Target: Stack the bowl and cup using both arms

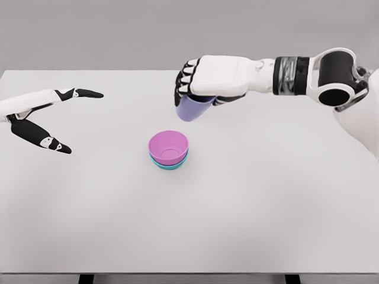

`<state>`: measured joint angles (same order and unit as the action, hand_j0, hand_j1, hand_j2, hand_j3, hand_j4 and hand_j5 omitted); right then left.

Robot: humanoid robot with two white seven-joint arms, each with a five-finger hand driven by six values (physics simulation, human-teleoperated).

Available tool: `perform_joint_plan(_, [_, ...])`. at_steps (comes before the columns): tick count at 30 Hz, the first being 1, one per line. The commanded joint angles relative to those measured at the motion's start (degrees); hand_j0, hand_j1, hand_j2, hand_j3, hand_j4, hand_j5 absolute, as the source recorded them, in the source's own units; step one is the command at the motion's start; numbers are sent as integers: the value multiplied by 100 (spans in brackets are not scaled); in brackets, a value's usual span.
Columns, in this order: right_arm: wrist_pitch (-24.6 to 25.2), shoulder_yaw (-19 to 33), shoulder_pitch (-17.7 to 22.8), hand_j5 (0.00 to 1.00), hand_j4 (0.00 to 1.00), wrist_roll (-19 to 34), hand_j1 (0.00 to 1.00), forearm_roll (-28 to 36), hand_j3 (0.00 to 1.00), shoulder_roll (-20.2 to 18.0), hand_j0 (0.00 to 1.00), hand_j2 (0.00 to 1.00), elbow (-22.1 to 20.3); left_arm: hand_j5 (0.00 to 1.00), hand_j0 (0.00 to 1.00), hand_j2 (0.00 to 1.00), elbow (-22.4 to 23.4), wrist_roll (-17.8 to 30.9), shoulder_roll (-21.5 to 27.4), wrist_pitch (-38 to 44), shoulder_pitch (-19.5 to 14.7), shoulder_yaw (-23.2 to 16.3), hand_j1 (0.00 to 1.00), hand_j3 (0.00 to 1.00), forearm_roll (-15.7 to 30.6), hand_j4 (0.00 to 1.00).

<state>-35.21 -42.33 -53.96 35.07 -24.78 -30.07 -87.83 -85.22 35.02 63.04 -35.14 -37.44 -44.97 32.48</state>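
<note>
Small lavender plastic cup (193, 109) gripped in right hand (204, 83), fingers curled over top and side, cup tilted, clear of white tabletop (266, 195). Cup sits up and right of bowl stack, apart from it. Pink plastic bowl (168, 147) nested in teal bowl (167, 166), near table centre. Left hand (44, 115) at left edge, fingers spread, holding nothing, well apart from bowls. Count: one cup, two bowls, two hands.
</note>
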Motion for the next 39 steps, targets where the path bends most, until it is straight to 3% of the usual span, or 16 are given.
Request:
perform_joint_plan(1, [21, -38, 0, 68, 68, -7, 68, 35, 68, 107, 68, 68, -93, 100, 100, 100, -3, -2, 6, 14, 0, 6, 100, 100, 48, 100])
perform_joint_plan(15, [21, -733, 26, 68, 68, -7, 68, 43, 68, 265, 68, 68, -366, 100, 100, 100, -3, -2, 6, 14, 0, 6, 100, 100, 48, 100])
perform_joint_plan(28, [21, -874, 35, 68, 68, -7, 68, -9, 68, 432, 68, 68, 38, 100, 100, 100, -38, -2, -3, 14, 0, 32, 100, 100, 48, 100])
perform_joint_plan(30, [21, -909, 35, 72, 72, -7, 72, -9, 72, 423, 72, 72, 38, 100, 100, 100, -38, -2, -3, 14, 0, 32, 100, 100, 39, 100])
perform_joint_plan(32, [21, -953, 35, 94, 94, -7, 94, -18, 94, 423, 94, 94, 12, 100, 100, 100, -38, -2, -3, 14, 0, 32, 100, 100, 39, 100])
perform_joint_plan(33, [21, -953, 35, 99, 99, -7, 99, -18, 99, 414, 99, 99, 3, 100, 100, 100, -38, -2, -3, 14, 0, 32, 100, 100, 39, 100])
perform_joint_plan(39, [21, -874, 9, 100, 100, -7, 100, -9, 100, 344, 100, 100, -216, 100, 100, 100, -29, -2, -3, 14, 0, 32, 100, 100, 39, 100])
